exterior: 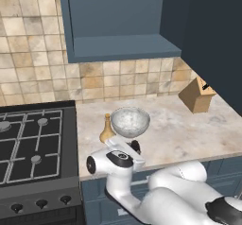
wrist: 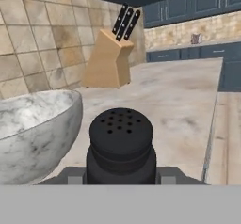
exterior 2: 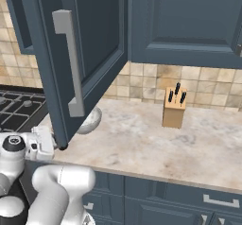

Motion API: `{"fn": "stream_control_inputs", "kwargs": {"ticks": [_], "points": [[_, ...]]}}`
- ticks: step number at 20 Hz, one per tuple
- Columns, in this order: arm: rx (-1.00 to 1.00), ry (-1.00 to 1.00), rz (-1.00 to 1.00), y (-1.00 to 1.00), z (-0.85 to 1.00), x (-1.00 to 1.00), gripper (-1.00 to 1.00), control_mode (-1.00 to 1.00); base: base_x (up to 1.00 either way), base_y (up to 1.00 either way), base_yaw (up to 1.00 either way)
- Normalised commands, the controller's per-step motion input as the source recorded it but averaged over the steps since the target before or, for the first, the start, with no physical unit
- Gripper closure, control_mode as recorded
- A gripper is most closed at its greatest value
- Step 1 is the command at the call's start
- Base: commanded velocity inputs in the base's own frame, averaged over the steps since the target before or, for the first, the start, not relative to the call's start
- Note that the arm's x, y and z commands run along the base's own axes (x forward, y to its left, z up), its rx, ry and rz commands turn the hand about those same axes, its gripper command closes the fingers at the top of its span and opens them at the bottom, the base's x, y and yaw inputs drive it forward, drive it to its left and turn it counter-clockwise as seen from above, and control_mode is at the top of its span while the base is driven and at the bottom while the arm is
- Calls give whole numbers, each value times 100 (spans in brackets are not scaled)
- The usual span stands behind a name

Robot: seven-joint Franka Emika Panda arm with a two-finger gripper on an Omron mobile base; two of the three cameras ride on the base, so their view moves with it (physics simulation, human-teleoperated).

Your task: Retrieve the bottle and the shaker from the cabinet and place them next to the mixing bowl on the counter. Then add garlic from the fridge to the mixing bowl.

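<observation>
Clamped between the gripper's (wrist: 120, 178) fingers: the shaker (wrist: 121, 145), low over the counter (wrist: 179, 105), with the mixing bowl (wrist: 35, 129) just beside the fingers and the bottle (exterior: 107, 129) beyond the bowl's other side. Risk, judged from here: nudging the bowl or tipping the shaker on a tilted release.

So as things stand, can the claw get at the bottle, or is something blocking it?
Probably not straight away: the claw sits closed on the shaker, so it is occupied. The bottle itself stands unobstructed on the counter, left of the mixing bowl, near the arm.
</observation>
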Motion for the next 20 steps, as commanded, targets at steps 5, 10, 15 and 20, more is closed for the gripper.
{"fn": "stream_control_inputs", "kwargs": {"ticks": [5,10,15,20], "points": [[0,6,4,6,-19,25,100,-100,0,0,0],[0,4,6,6,-27,20,100,-100,0,0,0],[0,0,10,0,-23,21,100,-100,0,0,0],[0,2,9,0,-7,25,100,-100,0,0,0]]}}
